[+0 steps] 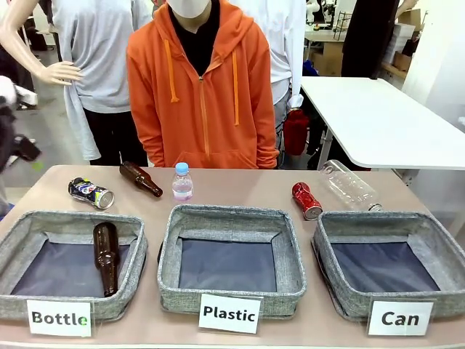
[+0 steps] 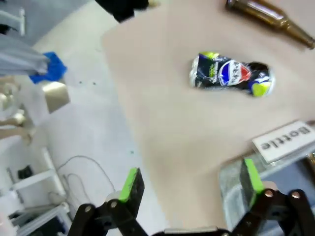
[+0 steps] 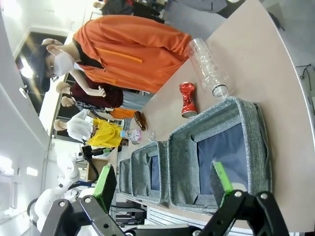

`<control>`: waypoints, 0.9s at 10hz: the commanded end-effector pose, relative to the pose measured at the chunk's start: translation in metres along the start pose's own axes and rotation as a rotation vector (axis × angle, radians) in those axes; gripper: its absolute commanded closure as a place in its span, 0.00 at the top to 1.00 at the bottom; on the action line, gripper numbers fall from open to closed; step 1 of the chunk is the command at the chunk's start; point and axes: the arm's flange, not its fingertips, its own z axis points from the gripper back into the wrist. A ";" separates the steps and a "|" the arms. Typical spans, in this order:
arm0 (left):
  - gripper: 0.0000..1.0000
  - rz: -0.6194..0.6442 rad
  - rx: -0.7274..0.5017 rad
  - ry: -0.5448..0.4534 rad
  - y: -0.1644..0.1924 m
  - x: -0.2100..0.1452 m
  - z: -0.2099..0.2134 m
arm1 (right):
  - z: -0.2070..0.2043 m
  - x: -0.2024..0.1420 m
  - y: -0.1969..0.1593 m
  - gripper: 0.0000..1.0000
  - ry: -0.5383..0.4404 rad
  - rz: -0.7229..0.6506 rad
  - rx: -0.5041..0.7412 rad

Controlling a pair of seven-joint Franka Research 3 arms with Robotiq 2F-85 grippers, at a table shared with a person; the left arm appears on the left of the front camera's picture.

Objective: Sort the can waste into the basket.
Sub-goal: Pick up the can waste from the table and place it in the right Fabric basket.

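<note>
A dark blue can (image 1: 91, 193) with white print lies on its side at the table's back left, seen closer as the dark blue can (image 2: 230, 74) in the left wrist view. A dented red can (image 1: 306, 200) lies behind the right-hand basket (image 1: 425, 228), labelled "Can"; the right wrist view also holds the red can (image 3: 187, 100) and that basket (image 3: 251, 128). My left gripper (image 2: 189, 184) hangs open over the table's left edge, short of the blue can. Off to the side of the basket, my right gripper (image 3: 165, 181) is open and holds nothing.
The "Bottle" bin (image 1: 18, 240) holds a brown bottle (image 1: 106, 255); the "Plastic" bin (image 1: 290, 247) stands in the middle. A second brown bottle (image 1: 140, 178), a small water bottle (image 1: 182, 182) and a clear plastic bottle (image 1: 349, 185) lie behind. A person in an orange hoodie (image 1: 203, 87) stands opposite.
</note>
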 end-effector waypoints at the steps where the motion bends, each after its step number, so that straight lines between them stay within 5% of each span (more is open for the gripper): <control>1: 1.00 -0.048 0.001 0.040 -0.015 0.032 -0.027 | 0.000 0.003 -0.001 1.00 -0.018 0.026 0.025; 5: 1.00 -0.005 -0.069 0.141 -0.039 0.064 -0.055 | 0.000 0.003 -0.001 1.00 -0.018 0.026 0.025; 6: 1.00 -0.088 -0.054 0.062 -0.049 0.054 -0.059 | 0.000 0.003 -0.001 1.00 -0.018 0.026 0.025; 9: 1.00 -0.070 -0.066 0.088 -0.049 0.060 -0.063 | 0.000 0.003 -0.001 1.00 -0.018 0.026 0.025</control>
